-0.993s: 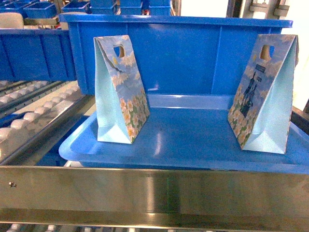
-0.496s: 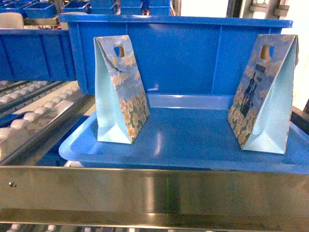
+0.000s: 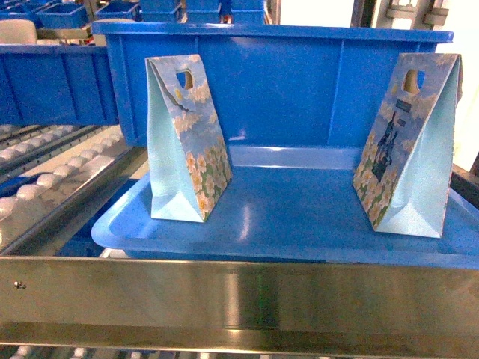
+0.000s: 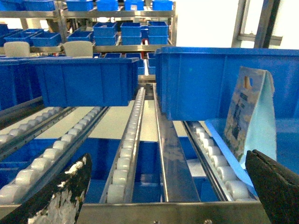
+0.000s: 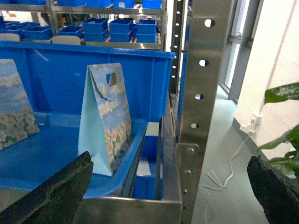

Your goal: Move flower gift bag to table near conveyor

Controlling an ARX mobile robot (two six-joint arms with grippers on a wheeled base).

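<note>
Nothing is moved yet: the flower gift bag (image 3: 185,138) stands on the blue tray (image 3: 299,217), ahead of both tools. Left tool (image 4: 170,186) and right tool (image 5: 170,191) gape released, empty; grasp and carry remain.

Neither arm is showing in the head view. From its own wrist camera, the left gripper (image 4: 168,186) is holding its jaws spread wide: one dark finger (image 4: 56,196), scuffed with white, is sitting at the lower left of the frame, and the other (image 4: 275,184) is at the lower right. The right gripper (image 5: 163,189) is likewise standing wide open in its wrist view, with one dark finger (image 5: 51,193) low at the left and its partner (image 5: 275,189) low at the right. Nothing is lying between either pair.
</note>
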